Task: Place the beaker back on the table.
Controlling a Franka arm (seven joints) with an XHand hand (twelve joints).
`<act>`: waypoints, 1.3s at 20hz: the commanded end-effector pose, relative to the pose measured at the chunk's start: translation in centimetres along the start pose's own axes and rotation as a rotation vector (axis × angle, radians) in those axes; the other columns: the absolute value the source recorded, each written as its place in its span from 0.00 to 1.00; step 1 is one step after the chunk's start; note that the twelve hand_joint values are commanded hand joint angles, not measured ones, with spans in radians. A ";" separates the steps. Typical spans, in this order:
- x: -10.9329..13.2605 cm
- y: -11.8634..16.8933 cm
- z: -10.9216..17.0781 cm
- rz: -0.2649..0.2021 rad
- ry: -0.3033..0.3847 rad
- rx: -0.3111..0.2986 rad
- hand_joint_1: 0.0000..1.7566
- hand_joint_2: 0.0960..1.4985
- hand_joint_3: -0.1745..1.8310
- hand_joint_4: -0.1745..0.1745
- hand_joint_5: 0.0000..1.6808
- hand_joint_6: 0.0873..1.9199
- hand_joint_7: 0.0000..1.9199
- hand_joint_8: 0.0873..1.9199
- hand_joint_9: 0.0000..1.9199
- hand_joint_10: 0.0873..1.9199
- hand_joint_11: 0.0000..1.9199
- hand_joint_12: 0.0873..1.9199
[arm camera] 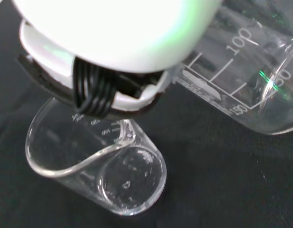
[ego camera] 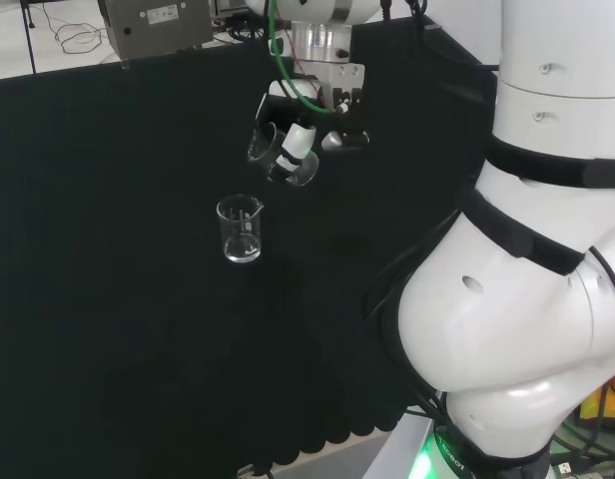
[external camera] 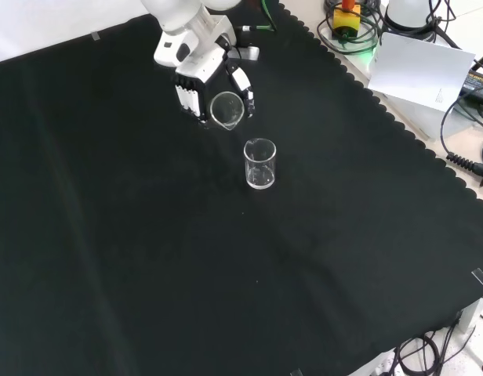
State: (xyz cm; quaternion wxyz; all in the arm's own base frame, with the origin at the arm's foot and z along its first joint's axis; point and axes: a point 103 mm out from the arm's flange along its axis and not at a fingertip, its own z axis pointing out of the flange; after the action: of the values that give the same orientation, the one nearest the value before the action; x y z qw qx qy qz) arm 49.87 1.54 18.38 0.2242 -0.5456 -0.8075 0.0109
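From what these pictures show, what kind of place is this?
Probably a robotics lab bench set up for glassware handling: the hand holds a tilted beaker above black cloth, a second beaker stands upright, and cables lie beyond the edge.

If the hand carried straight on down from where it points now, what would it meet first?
Probably the standing beaker on the black cloth, below the hand and its tilted held beaker. Depth is unclear, so it might pass beside it.
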 end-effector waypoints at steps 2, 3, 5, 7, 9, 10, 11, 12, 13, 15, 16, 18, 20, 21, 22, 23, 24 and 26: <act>-3.2 0.4 0.4 -0.013 0.136 -0.079 0.82 0.27 0.54 0.00 0.71 0.38 0.71 0.33 0.77 0.26 0.59 0.36; -3.6 0.6 0.6 -0.013 0.154 -0.085 0.82 0.27 0.54 0.00 0.73 0.36 0.71 0.31 0.78 0.24 0.59 0.36; -4.5 1.1 1.0 -0.014 0.201 -0.092 0.83 0.26 0.53 0.00 0.75 0.32 0.73 0.29 0.80 0.18 0.59 0.36; -5.4 1.5 1.4 -0.022 0.235 -0.109 0.83 0.26 0.52 0.00 0.77 0.29 0.74 0.26 0.82 0.12 0.60 0.36; -5.9 2.0 1.7 -0.043 0.257 -0.120 0.83 0.26 0.52 0.00 0.78 0.27 0.74 0.24 0.83 0.10 0.60 0.36; -6.3 2.3 1.9 -0.052 0.272 -0.126 0.83 0.26 0.52 0.00 0.79 0.27 0.75 0.24 0.83 0.09 0.60 0.36; -6.6 2.6 2.1 -0.062 0.288 -0.133 0.83 0.26 0.52 0.00 0.79 0.27 0.75 0.24 0.83 0.09 0.60 0.36; -6.9 2.8 2.2 -0.072 0.301 -0.138 0.83 0.26 0.52 0.00 0.79 0.26 0.75 0.24 0.84 0.08 0.60 0.36; -7.1 3.1 2.4 -0.084 0.313 -0.144 0.83 0.26 0.52 0.00 0.79 0.26 0.75 0.23 0.84 0.07 0.60 0.36; -7.7 3.6 2.5 -0.103 0.353 -0.159 0.83 0.26 0.51 0.00 0.79 0.26 0.75 0.23 0.84 0.05 0.59 0.36; -7.9 3.8 2.5 -0.109 0.364 -0.165 0.83 0.27 0.51 0.00 0.79 0.26 0.75 0.23 0.84 0.05 0.59 0.36; -8.3 4.2 2.7 -0.121 0.382 -0.170 0.83 0.27 0.51 0.00 0.79 0.26 0.75 0.23 0.84 0.04 0.59 0.36; -8.7 4.6 2.9 -0.129 0.400 -0.178 0.83 0.27 0.51 0.00 0.79 0.28 0.75 0.24 0.85 0.02 0.58 0.36; -8.7 4.8 3.0 -0.132 0.410 -0.178 0.83 0.27 0.50 0.00 0.79 0.28 0.75 0.24 0.85 0.00 0.57 0.36; -8.8 5.0 3.2 -0.134 0.416 -0.182 0.83 0.28 0.50 0.00 0.78 0.29 0.75 0.24 0.85 0.00 0.56 0.37; -8.9 5.1 3.3 -0.137 0.421 -0.187 0.82 0.28 0.50 0.00 0.78 0.29 0.75 0.24 0.85 0.00 0.56 0.37; -8.9 5.2 3.5 -0.140 0.426 -0.189 0.82 0.28 0.50 0.00 0.78 0.29 0.75 0.24 0.85 0.00 0.56 0.37; -9.0 5.6 3.9 -0.143 0.427 -0.185 0.82 0.28 0.50 0.00 0.78 0.30 0.75 0.25 0.85 0.00 0.55 0.37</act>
State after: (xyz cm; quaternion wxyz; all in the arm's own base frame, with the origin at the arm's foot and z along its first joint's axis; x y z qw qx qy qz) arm 55.69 -3.72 10.97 0.3289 -0.5045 -0.7782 -0.1782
